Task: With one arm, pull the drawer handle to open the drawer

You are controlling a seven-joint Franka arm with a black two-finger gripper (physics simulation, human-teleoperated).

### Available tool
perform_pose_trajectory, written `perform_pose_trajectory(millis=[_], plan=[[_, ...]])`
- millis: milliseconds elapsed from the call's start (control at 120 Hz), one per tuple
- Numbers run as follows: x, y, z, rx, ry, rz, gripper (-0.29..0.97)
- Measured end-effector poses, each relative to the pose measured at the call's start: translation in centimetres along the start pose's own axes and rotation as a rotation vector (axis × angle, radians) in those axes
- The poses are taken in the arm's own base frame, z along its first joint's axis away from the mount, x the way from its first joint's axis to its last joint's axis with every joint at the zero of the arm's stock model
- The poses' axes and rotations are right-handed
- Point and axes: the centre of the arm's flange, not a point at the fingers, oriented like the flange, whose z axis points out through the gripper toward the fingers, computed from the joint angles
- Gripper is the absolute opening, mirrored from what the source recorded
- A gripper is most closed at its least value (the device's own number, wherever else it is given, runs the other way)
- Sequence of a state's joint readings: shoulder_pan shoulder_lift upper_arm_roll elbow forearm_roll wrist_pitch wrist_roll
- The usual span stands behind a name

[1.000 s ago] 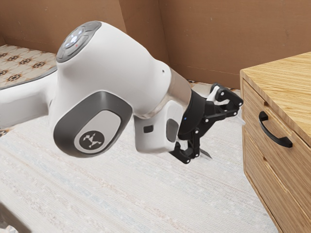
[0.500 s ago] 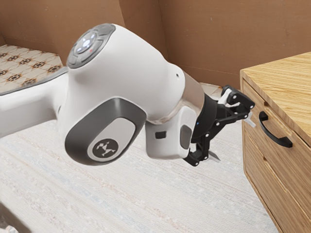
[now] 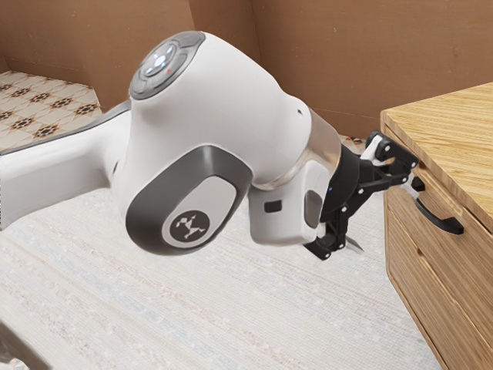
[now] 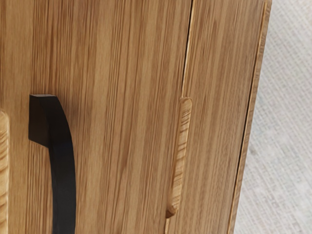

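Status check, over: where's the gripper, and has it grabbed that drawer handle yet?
Gripper open, close up to the drawer front. Handle not clasped; drawer looks shut. Nothing blocking the handle.

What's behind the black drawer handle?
The wooden drawer front lies behind the handle. It looks shut, so the inside is hidden.

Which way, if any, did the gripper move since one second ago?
Yes. In the exterior view the gripper has moved toward that view's right, closer to the cabinet, which stayed put; it now overlaps the upper end of the drawer handle.
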State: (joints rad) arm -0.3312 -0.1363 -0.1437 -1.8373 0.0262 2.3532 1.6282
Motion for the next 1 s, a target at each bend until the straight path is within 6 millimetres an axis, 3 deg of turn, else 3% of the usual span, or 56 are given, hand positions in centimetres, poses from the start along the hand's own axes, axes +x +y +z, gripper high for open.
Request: perform_pose_trajectory(millis=[567,1000], plan=[[-0.6,-0.8,3.9,-0.039,0.018,-0.010,0.68],[-0.7,-0.7,3.8,-0.042,0.020,-0.014,0.59]])
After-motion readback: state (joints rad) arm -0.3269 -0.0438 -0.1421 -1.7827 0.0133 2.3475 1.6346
